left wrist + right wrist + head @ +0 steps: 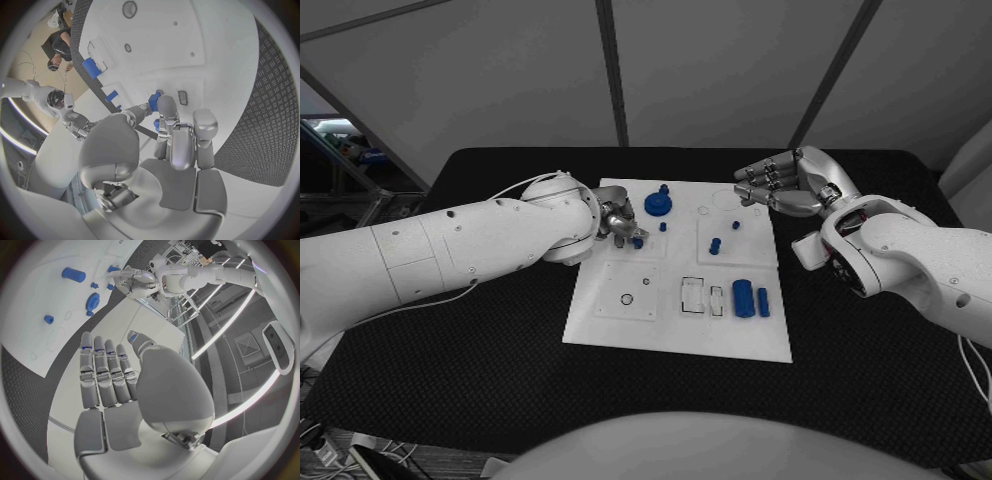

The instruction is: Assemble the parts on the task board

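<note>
In the head view the white task board (678, 340) lies in the middle of the black table (473, 400). The left hand (620, 222) rests over the board's far left corner, its fingers pinching a small blue peg (638, 241). Just beside it on the board stands a blue round flanged part (656, 205), with a short blue pin (715, 245) nearer the middle and two blue cylinders (750, 298) lying side by side toward the right edge (next to some rectangular cut-outs). The right hand (786, 186) hovers beyond the board's far right corner, fingers apart and holding nothing. In the left wrist view the left hand (175, 145) reaches down to the board (206, 55), and a blue piece (154, 101) shows at its fingertips. In the right wrist view the right hand (109, 377) is spread flat, fingers straight and side by side, empty; past it the board (37, 305) carries the flanged part (92, 302) and a blue cylinder (73, 274).
</note>
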